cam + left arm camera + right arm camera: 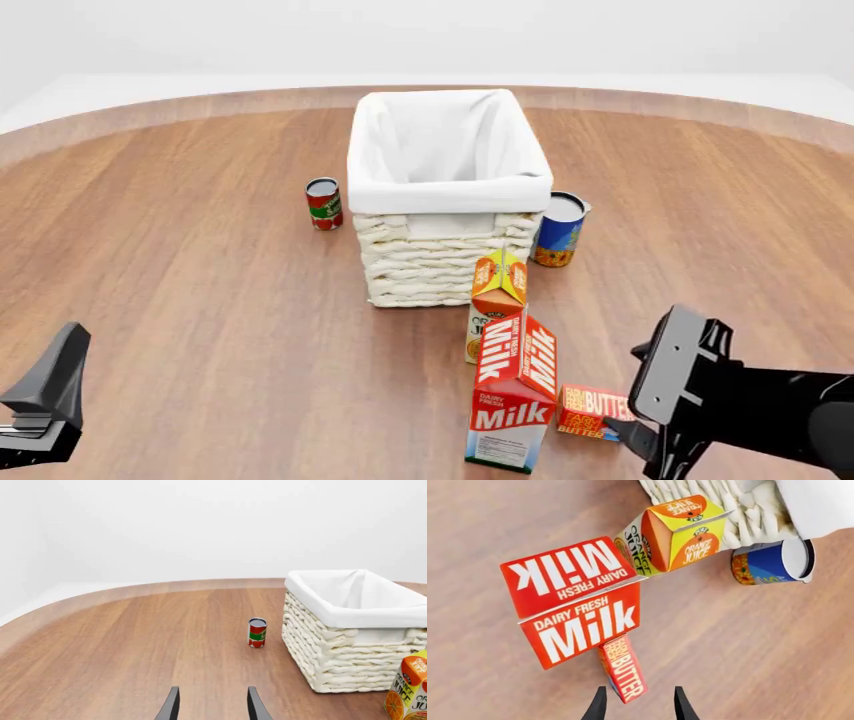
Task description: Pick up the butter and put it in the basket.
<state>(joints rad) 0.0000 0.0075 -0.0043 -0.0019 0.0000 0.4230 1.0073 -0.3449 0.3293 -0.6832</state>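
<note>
Butter (597, 411): small flat red-orange box lying on the desk (200, 280), just beside the milk carton (514, 392) on its right, well in front of the basket (447, 195).
Right pincer (637, 707): low over the desk next to the butter; in the right wrist view the two dark fingers (598, 706) stand apart, with the near end of the butter lying between them and just ahead of their tips, nothing clamped.
Right arm: comes in from the lower right of the front view, its dark body level with the butter and close to the milk carton's right side.
Left pincer (212, 706): fingers spread, holding nothing, pointed over bare wood toward a small red can (257, 632) left of the basket.
Left arm: only its tip shows at the lower left of the front view, well apart from the basket.
Crowding: juice carton (498, 300) stands between the milk carton and the basket's front wall; a blue can (559, 229) sits by the basket's right front corner.
Open room: bare desk right of the butter and across the whole stretch left of the basket but for the small red can.
</note>
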